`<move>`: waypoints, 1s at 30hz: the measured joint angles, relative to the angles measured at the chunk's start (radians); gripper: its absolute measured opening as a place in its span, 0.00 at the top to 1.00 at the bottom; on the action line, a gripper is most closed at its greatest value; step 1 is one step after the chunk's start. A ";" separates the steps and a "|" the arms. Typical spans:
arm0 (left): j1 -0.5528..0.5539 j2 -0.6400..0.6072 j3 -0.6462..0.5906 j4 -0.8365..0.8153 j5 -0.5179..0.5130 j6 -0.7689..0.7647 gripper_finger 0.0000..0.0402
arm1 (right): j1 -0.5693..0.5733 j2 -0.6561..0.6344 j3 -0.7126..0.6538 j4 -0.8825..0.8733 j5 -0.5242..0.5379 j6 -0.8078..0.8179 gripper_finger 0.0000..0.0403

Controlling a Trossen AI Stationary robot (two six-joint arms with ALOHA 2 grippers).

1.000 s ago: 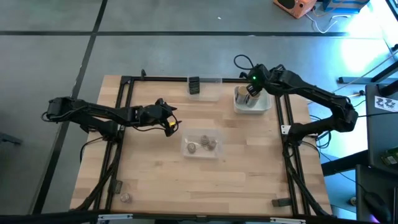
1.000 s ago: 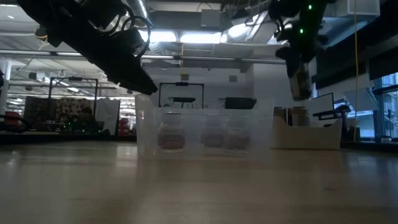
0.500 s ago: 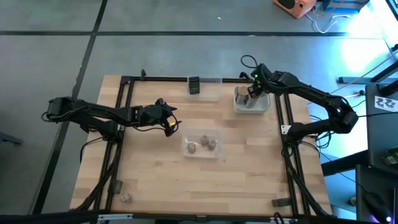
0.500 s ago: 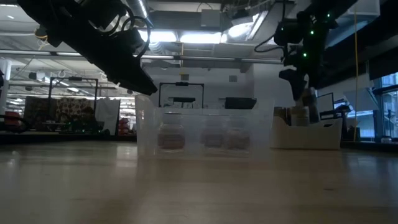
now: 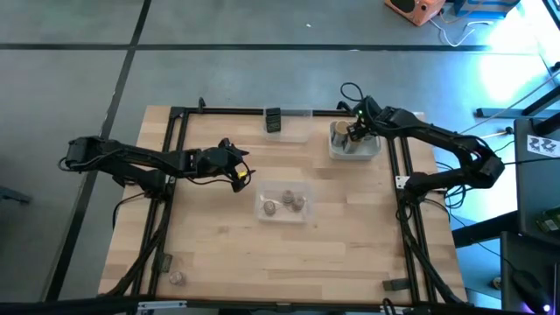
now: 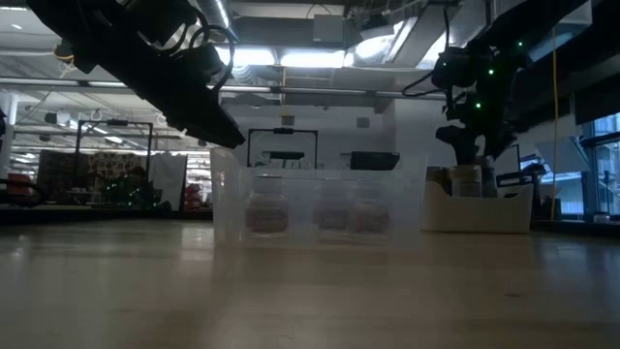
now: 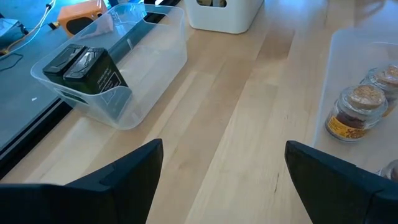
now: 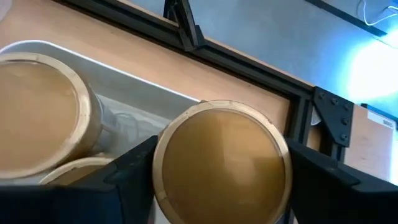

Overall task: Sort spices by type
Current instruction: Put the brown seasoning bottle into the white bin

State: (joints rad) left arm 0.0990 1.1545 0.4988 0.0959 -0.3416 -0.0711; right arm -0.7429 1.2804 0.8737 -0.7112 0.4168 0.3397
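My right gripper (image 5: 353, 133) (image 8: 221, 186) stands low over the white tray (image 5: 369, 150) at the table's far right, shut on a round tan-topped jar (image 8: 221, 158) (image 6: 466, 180). Two more tan-topped jars (image 8: 37, 118) stand in the tray beside it. My left gripper (image 5: 238, 173) (image 7: 221, 180) hovers open above the bare wood left of centre. A dark boxy container (image 5: 274, 121) (image 7: 87, 65) sits in the far clear bin. Small grey-brown jars (image 5: 284, 203) (image 7: 357, 109) stand in the middle clear bin. My right gripper pinches the tan-topped jar between its two fingers, one on each side at the lid's rim (image 8: 163, 163). The fingers come from above, pointing down. The jar is upright inside the white tray; its bottom is hidden by the tray wall.
The far clear bin (image 7: 124, 81) lies along the far edge; the middle clear bin (image 5: 262, 214) is at the table's centre. A black frame (image 5: 175, 131) borders the table. A small jar (image 5: 178, 278) sits at the near left corner. Bare wood shows in the near half.
My right gripper has gone down with the tan-topped jar, from well above the white tray into it, next to the jars standing there.
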 joint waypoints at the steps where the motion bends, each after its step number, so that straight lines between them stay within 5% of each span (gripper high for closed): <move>1: 0.000 0.000 0.000 0.000 0.000 0.000 0.20 | 0.000 0.000 -0.007 0.012 0.000 0.000 0.30; 30: 0.000 0.000 0.000 -0.002 0.000 -0.007 0.20 | 0.003 0.002 -0.046 0.064 -0.006 -0.007 0.27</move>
State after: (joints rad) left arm 0.0990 1.1545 0.4988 0.0944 -0.3416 -0.0784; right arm -0.7399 1.2819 0.8280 -0.6475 0.4110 0.3325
